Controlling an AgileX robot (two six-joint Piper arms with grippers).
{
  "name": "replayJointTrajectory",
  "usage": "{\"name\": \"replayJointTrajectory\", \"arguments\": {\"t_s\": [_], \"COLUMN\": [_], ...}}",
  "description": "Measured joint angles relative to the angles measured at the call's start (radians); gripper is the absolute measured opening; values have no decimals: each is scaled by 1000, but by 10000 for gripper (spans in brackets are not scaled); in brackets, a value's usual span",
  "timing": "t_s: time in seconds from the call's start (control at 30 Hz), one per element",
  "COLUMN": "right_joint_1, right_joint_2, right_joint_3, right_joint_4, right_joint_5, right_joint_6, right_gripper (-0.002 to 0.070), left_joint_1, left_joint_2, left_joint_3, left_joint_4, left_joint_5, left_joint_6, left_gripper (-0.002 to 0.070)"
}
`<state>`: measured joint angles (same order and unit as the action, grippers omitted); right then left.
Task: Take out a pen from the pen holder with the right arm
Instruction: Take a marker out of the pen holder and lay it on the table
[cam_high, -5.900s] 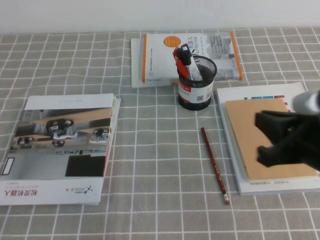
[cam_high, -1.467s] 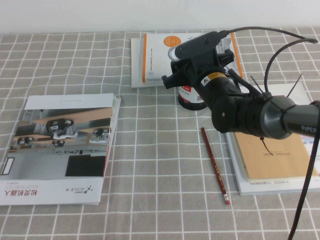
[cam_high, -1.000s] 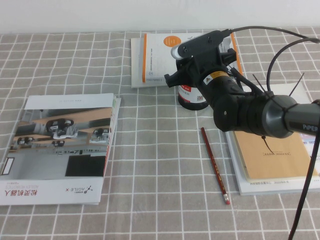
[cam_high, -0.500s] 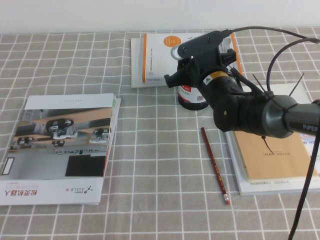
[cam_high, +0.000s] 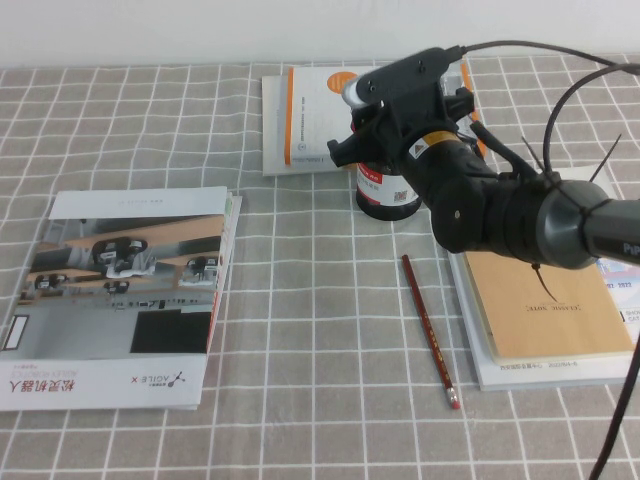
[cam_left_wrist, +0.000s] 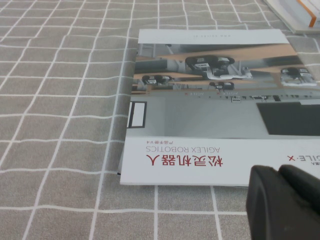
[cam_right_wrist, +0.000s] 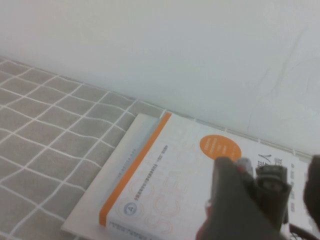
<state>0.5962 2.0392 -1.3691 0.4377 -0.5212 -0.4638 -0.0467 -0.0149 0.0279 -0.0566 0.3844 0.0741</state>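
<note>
The black mesh pen holder (cam_high: 388, 192) with a red-and-white label stands at the back middle of the table, its top hidden under my right arm. My right gripper (cam_high: 372, 140) hangs straight over it. In the right wrist view its fingers (cam_right_wrist: 227, 200) stand apart around the pen tops: a black pen cap (cam_right_wrist: 272, 187) sits between them, and a red-and-grey pen (cam_right_wrist: 245, 166) lies against one finger. A gap shows between the black cap and the other finger. My left gripper (cam_left_wrist: 277, 172) is shut and hovers low by the near edge of the robotics brochure (cam_left_wrist: 215, 110).
A red pencil (cam_high: 430, 332) lies loose in front of the holder. An orange-edged book (cam_high: 320, 110) lies behind it. At the right a brown notebook (cam_high: 540, 290) rests on white books. The brochure (cam_high: 130, 290) lies at the left on the grey checked cloth.
My right arm has shifted slightly up and back over the holder, so more of the holder's front shows. Nothing else on the table has moved.
</note>
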Motion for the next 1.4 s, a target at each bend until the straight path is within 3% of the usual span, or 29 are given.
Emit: {"name": "replayJointTrajectory", "arguments": {"t_s": [0.13, 0.27, 0.83, 1.4], "right_joint_1": [0, 4, 17, -21], "right_joint_2": [-27, -40, -17, -12], "right_joint_3": [0, 0, 0, 0], "right_joint_4": [-26, -67, -106, 76], "right_joint_5": [68, 149, 138, 19], "right_joint_6": [0, 0, -36, -79], "right_gripper": [369, 398, 403, 402], "left_joint_1": [0, 0, 0, 0], "left_joint_2": [0, 0, 0, 0], "left_joint_3": [0, 0, 0, 0], "left_joint_4": [0, 0, 0, 0], "left_joint_5": [0, 0, 0, 0], "left_joint_6": [0, 0, 0, 0], "left_gripper": [-3, -3, -3, -3]}}
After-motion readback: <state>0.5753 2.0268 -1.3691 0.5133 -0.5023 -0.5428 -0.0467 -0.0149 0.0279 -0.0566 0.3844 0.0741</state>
